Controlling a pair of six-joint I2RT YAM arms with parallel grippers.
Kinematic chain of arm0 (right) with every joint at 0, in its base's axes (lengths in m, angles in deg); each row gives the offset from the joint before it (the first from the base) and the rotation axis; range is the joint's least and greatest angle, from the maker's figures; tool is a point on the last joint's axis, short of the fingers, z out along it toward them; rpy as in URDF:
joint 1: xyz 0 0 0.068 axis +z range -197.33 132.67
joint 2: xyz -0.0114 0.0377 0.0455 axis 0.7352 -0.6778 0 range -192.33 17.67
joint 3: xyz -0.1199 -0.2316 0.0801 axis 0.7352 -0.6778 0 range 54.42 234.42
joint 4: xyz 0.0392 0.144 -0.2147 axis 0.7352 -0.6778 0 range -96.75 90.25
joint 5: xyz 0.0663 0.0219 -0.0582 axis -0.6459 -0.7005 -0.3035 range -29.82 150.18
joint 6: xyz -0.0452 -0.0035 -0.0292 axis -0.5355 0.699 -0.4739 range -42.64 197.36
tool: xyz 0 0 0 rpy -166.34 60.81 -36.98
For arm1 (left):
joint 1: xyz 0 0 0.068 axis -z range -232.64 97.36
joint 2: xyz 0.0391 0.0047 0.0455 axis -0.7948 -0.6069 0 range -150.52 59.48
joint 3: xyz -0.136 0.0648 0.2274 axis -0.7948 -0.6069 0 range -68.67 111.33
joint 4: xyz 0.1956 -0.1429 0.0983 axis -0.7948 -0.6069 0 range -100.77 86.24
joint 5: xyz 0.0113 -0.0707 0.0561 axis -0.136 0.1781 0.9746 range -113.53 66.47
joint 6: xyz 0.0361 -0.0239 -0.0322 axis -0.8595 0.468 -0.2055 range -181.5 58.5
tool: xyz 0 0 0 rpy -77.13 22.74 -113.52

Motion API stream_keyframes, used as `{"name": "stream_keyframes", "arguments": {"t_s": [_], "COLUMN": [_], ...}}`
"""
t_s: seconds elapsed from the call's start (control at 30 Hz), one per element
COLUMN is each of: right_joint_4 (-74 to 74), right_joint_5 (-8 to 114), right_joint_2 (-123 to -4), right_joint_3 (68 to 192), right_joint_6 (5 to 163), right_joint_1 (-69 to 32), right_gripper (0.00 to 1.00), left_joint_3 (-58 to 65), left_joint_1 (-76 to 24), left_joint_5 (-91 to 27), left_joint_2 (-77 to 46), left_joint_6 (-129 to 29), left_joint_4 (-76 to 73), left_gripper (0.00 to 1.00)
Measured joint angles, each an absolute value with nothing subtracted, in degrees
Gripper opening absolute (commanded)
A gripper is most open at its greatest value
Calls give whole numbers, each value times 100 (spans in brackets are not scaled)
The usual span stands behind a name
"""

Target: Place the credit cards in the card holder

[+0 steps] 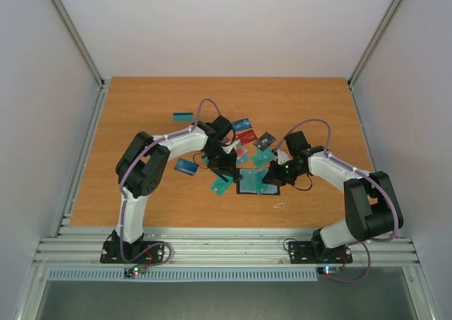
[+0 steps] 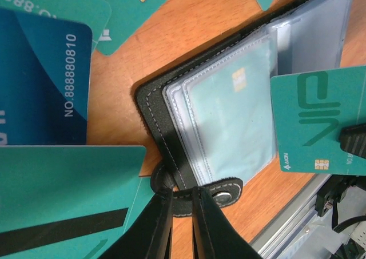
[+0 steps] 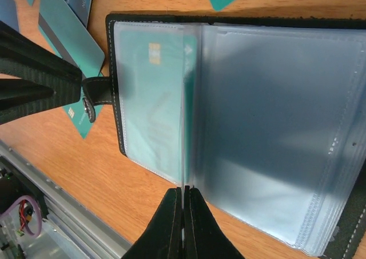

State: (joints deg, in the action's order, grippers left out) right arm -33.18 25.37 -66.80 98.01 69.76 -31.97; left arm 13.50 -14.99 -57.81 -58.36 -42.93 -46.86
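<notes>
Open card holder [image 1: 258,182] lies flat on the wood-grain surface [image 1: 141,115], mid-table, between the two tools. The cover is black and leather-look, with pale stitching and rounded corners. Inside is a stack of clear, slightly frosted plastic sleeves [image 3: 274,127] with seamed edges. One sleeve carries a sleeved card [image 2: 229,122], teal with a gold chip. A short strap [image 2: 226,193] with a metal snap sticks out from the cover's edge.

Grip, left tool [image 2: 183,199]: nearly shut, tips at the strap.
Grip, right tool [image 3: 183,193]: fingers pressed tight on a teal VIP card [image 2: 311,122]. The card is thin and rigid, held over the sleeves, edge-on to its own camera.

Loose credit cards [image 1: 221,186] are glossy and round-cornered, mostly teal, plus blue, red and dark ones. They lie scattered left of and behind the holder.

Both arms have elbows raised outboard, forearms angled inward and wrists tipped down.
</notes>
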Motion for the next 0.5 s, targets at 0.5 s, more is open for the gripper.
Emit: {"name": "stream_keyframes", "arguments": {"t_s": [0.5], "right_joint_4": [-3148], "right_joint_5": [2502], "right_joint_2": [-6866], "right_joint_3": [9799], "right_joint_6": [6924], "right_joint_1": [-3201], "right_gripper": [1], "left_joint_3": [1481], "left_joint_1": [-1492], "left_joint_5": [-5781], "left_joint_2": [-5993], "left_joint_6": [-4350], "left_joint_4": [-4782], "left_gripper": [11]}}
